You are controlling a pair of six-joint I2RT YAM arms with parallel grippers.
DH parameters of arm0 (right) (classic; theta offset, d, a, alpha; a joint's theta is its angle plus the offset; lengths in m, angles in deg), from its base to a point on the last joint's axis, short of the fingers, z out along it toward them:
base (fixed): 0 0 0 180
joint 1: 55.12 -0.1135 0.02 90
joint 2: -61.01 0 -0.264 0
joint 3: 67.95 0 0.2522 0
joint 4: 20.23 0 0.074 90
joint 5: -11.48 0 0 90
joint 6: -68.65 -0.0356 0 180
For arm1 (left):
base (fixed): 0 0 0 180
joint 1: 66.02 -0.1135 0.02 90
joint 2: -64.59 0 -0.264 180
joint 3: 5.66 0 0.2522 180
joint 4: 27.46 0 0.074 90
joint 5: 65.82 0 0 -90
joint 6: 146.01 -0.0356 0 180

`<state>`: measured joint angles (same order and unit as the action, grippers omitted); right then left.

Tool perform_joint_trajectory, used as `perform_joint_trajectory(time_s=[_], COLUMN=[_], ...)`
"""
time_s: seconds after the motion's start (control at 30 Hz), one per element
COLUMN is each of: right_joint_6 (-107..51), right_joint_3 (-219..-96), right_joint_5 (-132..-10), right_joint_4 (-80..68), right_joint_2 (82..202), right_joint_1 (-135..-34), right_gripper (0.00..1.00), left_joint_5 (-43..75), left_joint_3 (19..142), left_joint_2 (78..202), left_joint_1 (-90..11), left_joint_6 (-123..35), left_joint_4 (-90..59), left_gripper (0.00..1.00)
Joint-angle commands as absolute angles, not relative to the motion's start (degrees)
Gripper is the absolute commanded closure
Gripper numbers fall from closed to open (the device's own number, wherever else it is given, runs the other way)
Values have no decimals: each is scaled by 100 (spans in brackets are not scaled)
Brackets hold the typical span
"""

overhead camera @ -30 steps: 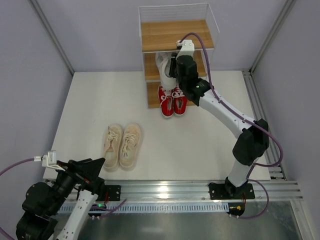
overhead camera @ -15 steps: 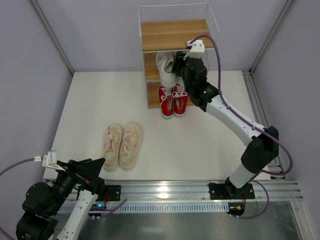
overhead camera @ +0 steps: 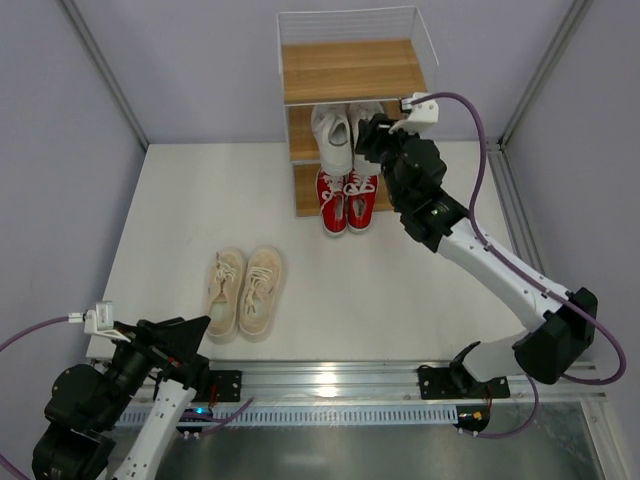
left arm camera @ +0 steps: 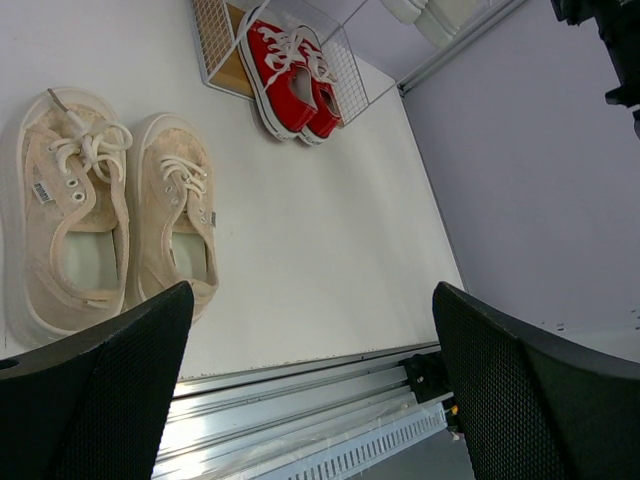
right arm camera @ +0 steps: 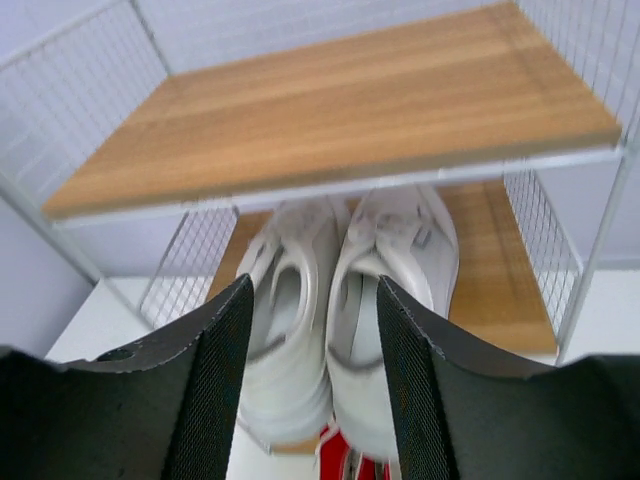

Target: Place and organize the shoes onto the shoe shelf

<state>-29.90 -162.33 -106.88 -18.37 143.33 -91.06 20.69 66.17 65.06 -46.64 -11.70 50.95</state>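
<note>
The shoe shelf point(overhead camera: 350, 70) stands at the back of the table. The white pair point(overhead camera: 335, 135) sits side by side on its middle board, heels sticking out. The red pair point(overhead camera: 346, 198) is on the bottom board. The beige pair point(overhead camera: 243, 290) lies on the table at the front left. My right gripper point(overhead camera: 372, 138) is open and empty, just right of and in front of the white pair point(right arm camera: 340, 300), below the top board point(right arm camera: 340, 100). My left gripper point(overhead camera: 190, 330) is open and empty over the front rail; its view shows the beige pair point(left arm camera: 110, 220) and red pair point(left arm camera: 290, 75).
The aluminium rail point(overhead camera: 330, 380) with both arm bases runs along the near table edge. Grey walls and frame posts close in the left, right and back. The shelf's top board is bare, with a wire guard around it.
My right arm has drawn back to the right, away from the middle shelf. The second white shoe, hidden by the gripper before, now shows beside the first. The left arm has not moved.
</note>
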Motion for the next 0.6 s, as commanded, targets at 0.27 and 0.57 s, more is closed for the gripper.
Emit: perform_joint_trajectory(time_s=[0.27,0.57], right_joint_6=[-3689,-5245], right_joint_3=[-13823,-14445], right_joint_5=[-11929,-11272], right_joint_4=[-1378,-840], right_joint_2=[12367,14291], right_joint_1=[-11688,-13069], right_gripper=[34,24], left_joint_5=[1988,2189], left_joint_3=[6629,6751], left_joint_2=[6204,6204], left_joint_1=[-4677,-4677], left_joint_6=[-1180,-1154], left_joint_4=[4792,5090], left_gripper=[0,0])
